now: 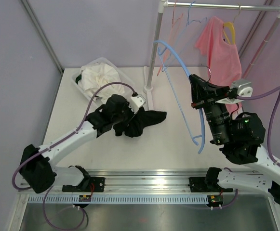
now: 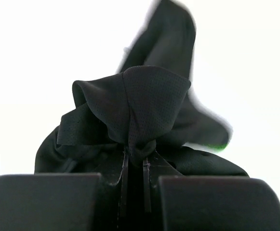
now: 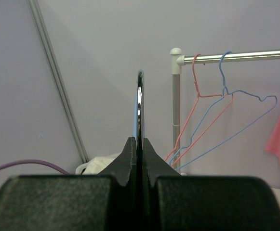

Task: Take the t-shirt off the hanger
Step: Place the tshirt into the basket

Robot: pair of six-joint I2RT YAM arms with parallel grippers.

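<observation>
Top external view: left pincer pinches the limp, light black t-shirt at a bunched fold — right pincer clamps the stiff blue hanger.

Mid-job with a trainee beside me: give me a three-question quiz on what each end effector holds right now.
1. True or false: the black t-shirt hangs on the blue hanger.
2. The right end effector is shut on: A) a cup B) the blue hanger C) nothing.
3. Fill in: the left end effector grips the ____.
Key: 1 false; 2 B; 3 black t-shirt.
</observation>
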